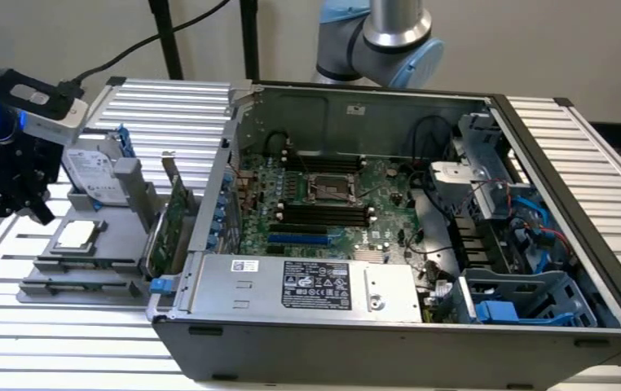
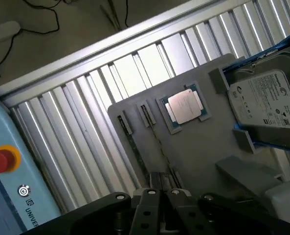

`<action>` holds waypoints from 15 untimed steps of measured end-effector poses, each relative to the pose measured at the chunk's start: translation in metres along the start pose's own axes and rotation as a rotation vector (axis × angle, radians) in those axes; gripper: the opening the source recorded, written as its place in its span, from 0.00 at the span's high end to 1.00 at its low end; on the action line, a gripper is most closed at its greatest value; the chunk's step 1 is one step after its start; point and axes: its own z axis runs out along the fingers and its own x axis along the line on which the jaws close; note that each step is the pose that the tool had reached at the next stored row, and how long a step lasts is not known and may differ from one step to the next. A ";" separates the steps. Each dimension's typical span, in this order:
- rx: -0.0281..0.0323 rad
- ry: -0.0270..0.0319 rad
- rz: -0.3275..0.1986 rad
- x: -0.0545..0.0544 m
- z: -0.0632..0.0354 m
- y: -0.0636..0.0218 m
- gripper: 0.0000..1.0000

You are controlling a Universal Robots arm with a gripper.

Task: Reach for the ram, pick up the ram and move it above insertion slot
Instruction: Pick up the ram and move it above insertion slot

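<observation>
2 rams stand on edge near an edge of the gray tray (image 2: 198,152), beside the CPU (image 2: 185,106). Likely light, stiff and fragile, so we'd pinch one's flat faces mid-length. The gripper (image 2: 163,196) hangs above them, shut.

Silver worktop (image 1: 28,326) showing ribbed parallel stripes, green motherboard (image 1: 392,183) lying inside dark grey case (image 1: 398,350), red button (image 2: 0,160) sitting on pale-blue panel (image 2: 8,127), black gripper (image 2: 160,196) hanging over light grey tray (image 2: 198,152)
</observation>
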 end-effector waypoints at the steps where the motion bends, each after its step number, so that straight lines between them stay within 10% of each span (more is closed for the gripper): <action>1: -0.0002 0.0003 -0.019 0.000 0.0007 0.0000 0.89; 15: -0.0002 0.0031 -0.260 0.000 0.0089 -0.0002 0.89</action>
